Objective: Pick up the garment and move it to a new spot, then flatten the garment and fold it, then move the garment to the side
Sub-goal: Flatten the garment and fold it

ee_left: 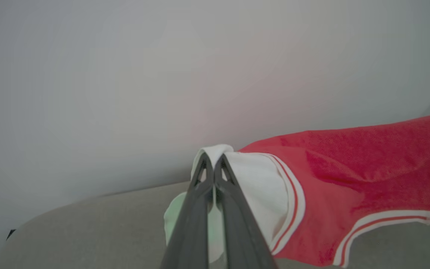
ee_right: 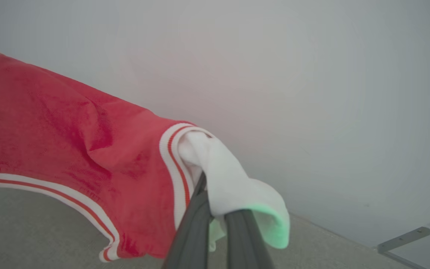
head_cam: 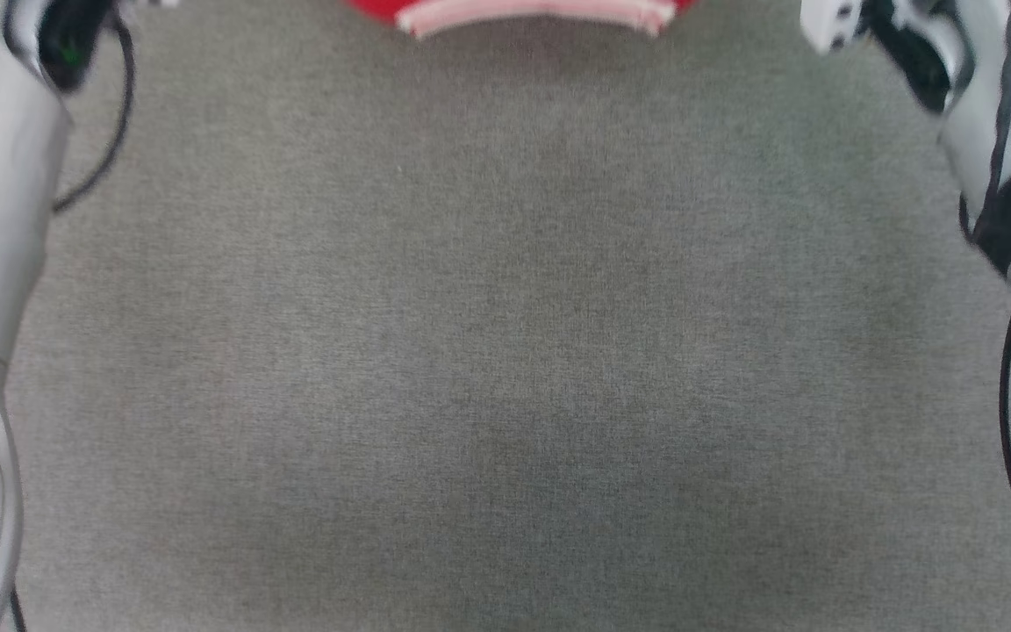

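Now my left pincer (ee_left: 214, 160) and right pincer (ee_right: 215, 205) each clamp a white end of the garment (ee_left: 349, 168). Spread so, it should land flat.

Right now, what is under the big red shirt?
Bare grey fabric surface shows below the hanging red soft shirt with striped trim. The patch right behind the cloth is hidden.

Garment (head_cam: 523, 13): top edge of the head view cuts it; you get one striped hem sliver.
Right gripper (ee_right: 217, 216): fingertips buried under white sleeve cloth (lower centre, right wrist view).
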`<state>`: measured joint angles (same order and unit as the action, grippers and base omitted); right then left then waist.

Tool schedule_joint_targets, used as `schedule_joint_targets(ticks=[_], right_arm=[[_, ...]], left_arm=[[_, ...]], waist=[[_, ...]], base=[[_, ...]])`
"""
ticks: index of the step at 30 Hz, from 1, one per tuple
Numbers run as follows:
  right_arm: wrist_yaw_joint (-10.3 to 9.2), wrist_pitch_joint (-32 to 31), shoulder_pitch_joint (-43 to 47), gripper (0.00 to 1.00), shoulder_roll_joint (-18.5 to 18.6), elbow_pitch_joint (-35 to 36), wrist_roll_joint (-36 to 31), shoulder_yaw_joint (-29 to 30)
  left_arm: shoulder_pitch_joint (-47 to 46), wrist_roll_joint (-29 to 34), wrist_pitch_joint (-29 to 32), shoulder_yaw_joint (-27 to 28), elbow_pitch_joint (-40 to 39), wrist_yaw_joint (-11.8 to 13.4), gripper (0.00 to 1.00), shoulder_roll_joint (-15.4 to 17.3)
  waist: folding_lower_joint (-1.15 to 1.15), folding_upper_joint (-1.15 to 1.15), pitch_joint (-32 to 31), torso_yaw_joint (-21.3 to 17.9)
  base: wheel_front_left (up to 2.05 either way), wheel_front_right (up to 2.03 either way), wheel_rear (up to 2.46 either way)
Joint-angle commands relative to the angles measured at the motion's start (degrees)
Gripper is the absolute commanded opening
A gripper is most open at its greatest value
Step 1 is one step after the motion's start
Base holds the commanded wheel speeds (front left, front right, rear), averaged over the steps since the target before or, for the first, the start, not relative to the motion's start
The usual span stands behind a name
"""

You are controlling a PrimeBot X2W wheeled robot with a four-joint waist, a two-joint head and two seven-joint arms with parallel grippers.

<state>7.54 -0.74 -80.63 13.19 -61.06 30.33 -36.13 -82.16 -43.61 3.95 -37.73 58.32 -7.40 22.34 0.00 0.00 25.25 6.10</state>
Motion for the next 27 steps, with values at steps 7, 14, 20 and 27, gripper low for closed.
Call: schedule_joint_targets(ticks=[7,14,20,27], right_arm=[[-0.10,-8.6,10.5,0.00,5.1,7.4,10.9,-6.4],[-0.09,-16.9,22.7,0.00,12.6,18.6,21.0,-10.9],[-0.09,-23.1,32.9,0.00,18.6,27.9,27.1,-11.8],[-0.10,-27.4,42.2,0.00,23.6,35.7,29.0,-10.2]], left_arm=[[9.7,-8.6,12.6,-4.7,-4.8,0.0,0.00,3.8],[21.2,-12.9,20.6,-8.2,-11.7,0.0,0.00,8.8],[32.9,-15.5,24.7,-9.3,-22.5,3.1,0.00,13.9],[46.1,-19.1,27.4,-9.0,-40.3,11.6,0.00,20.6]], waist=[[0.00,0.00,-7.7,0.6],[0.00,0.00,-14.3,1.0],[0.00,0.00,-18.1,1.1],[0.00,0.00,-19.6,1.3]], base=[[0.00,0.00,0.00],[0.00,0.00,0.00],[0.00,0.00,0.00],[0.00,0.00,0.00]])
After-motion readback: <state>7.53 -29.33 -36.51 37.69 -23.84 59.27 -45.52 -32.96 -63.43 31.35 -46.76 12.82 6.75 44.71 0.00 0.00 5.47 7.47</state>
